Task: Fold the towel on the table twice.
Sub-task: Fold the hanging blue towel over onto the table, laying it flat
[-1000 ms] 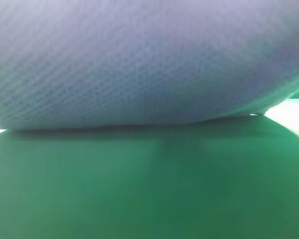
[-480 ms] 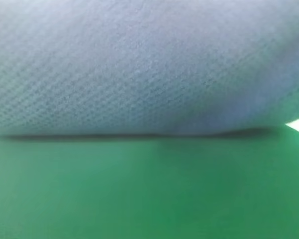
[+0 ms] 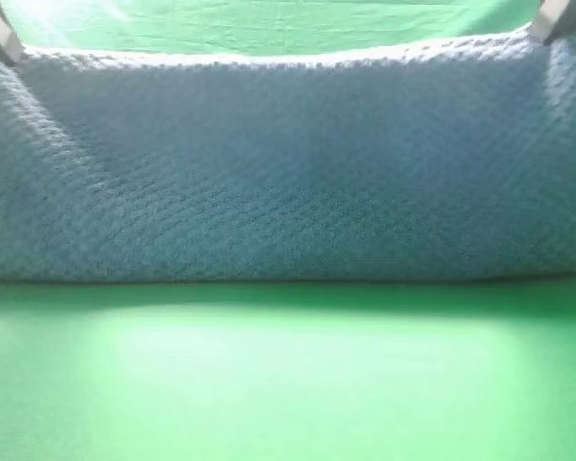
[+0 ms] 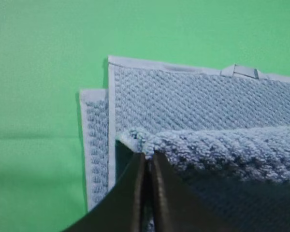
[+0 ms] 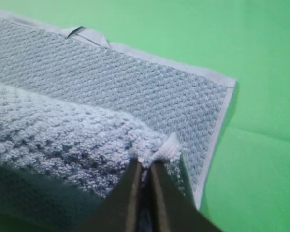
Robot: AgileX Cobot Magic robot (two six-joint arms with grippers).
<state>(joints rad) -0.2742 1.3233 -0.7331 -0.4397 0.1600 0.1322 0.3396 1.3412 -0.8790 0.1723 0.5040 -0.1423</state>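
The towel (image 3: 288, 163) has dropped lower, both grippers (image 4: 146, 159) (image 5: 144, 166) pinching its raised corners above the table (image 3: 288, 384).

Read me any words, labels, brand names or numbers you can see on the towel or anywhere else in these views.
None: no readable text in any view.
The towel carries a small hem loop tag, which looks blank.
The table is plain green cloth without markings.
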